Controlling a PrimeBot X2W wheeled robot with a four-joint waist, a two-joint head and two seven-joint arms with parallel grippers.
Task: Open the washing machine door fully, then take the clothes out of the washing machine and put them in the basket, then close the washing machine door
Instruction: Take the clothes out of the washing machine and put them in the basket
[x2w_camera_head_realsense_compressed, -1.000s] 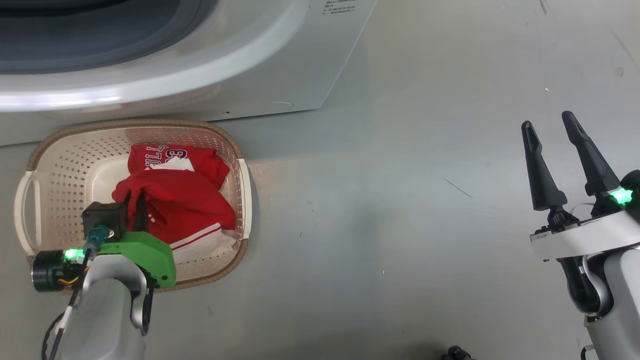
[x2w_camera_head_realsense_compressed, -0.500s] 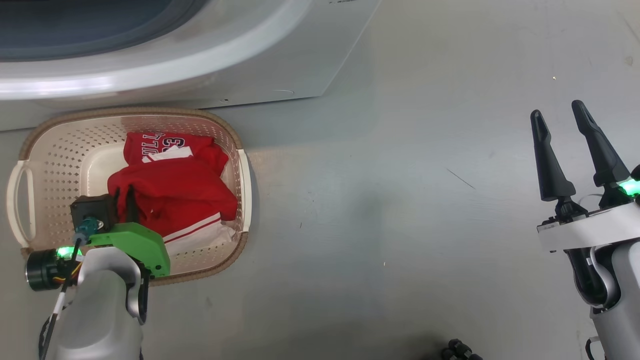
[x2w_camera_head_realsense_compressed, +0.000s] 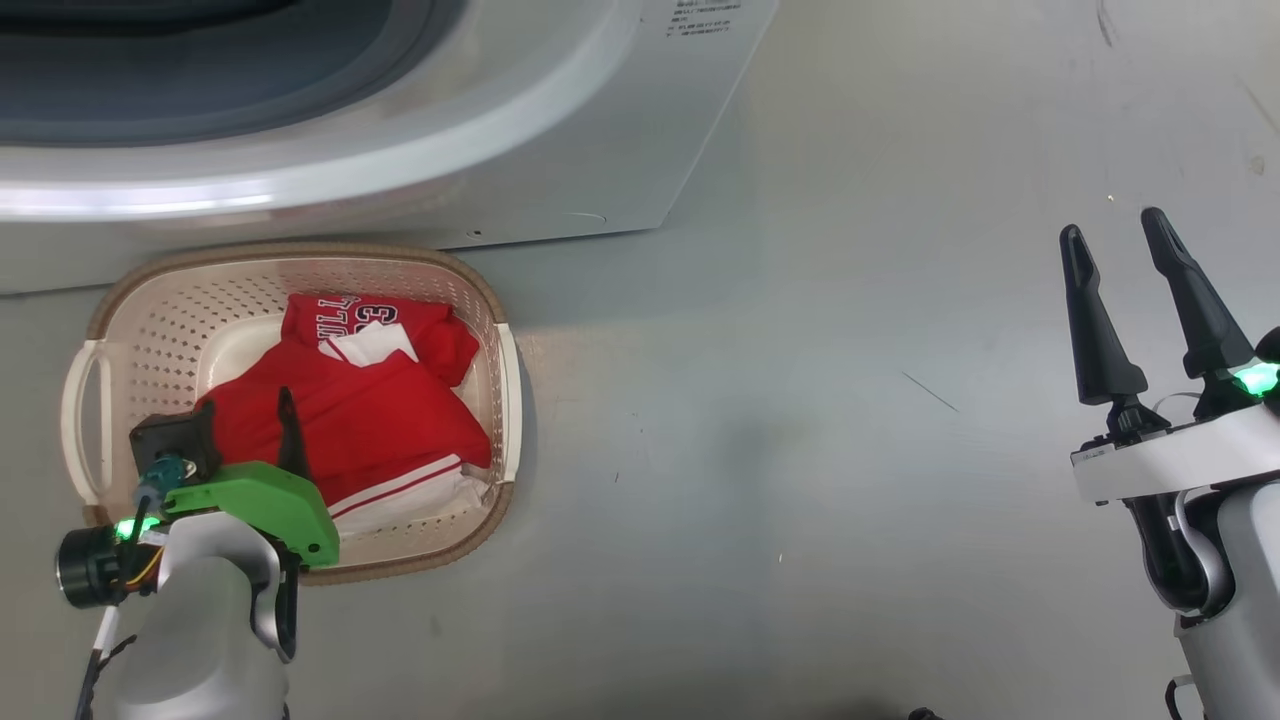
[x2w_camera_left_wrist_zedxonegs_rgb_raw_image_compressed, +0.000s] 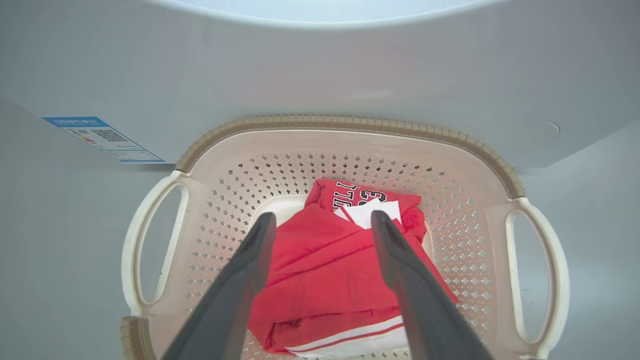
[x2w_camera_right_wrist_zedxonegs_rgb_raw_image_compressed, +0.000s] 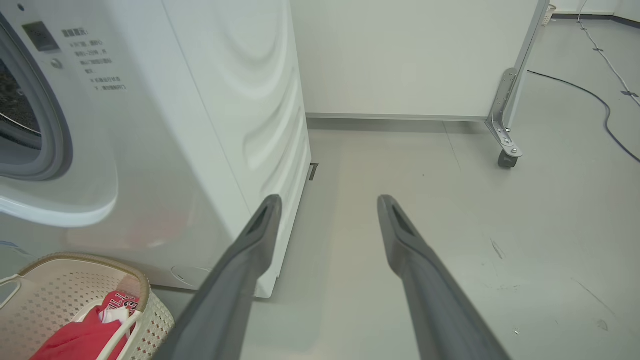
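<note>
The cream basket (x2w_camera_head_realsense_compressed: 480, 290) stands on the floor against the front of the white washing machine (x2w_camera_head_realsense_compressed: 560, 130). The red clothes (x2w_camera_head_realsense_compressed: 390, 420) lie heaped inside it, with the jersey lettering uppermost. My left gripper (x2w_camera_head_realsense_compressed: 245, 420) hangs over the basket's near-left part. In the left wrist view, the left gripper (x2w_camera_left_wrist_zedxonegs_rgb_raw_image_compressed: 322, 220) is open, its fingers spread over the clothes (x2w_camera_left_wrist_zedxonegs_rgb_raw_image_compressed: 320, 270) and gripping nothing. My right gripper (x2w_camera_head_realsense_compressed: 1110, 228) stands open and empty over bare floor far to the right. The washing machine door is out of view; the grey seal of the opening (x2w_camera_right_wrist_zedxonegs_rgb_raw_image_compressed: 20, 125) shows.
Grey floor (x2w_camera_head_realsense_compressed: 800, 400) lies open between the basket and my right arm. In the right wrist view, a white panel on a caster (x2w_camera_right_wrist_zedxonegs_rgb_raw_image_compressed: 505, 155) stands behind the machine (x2w_camera_right_wrist_zedxonegs_rgb_raw_image_compressed: 200, 125), and a cable (x2w_camera_right_wrist_zedxonegs_rgb_raw_image_compressed: 605, 110) crosses the far floor. A blue label (x2w_camera_left_wrist_zedxonegs_rgb_raw_image_compressed: 102, 132) marks the machine's lower corner.
My left gripper was shut on the red cloth and now stands open; the cloth has settled wider in the basket. The head camera has shifted slightly. The right arm holds still.
</note>
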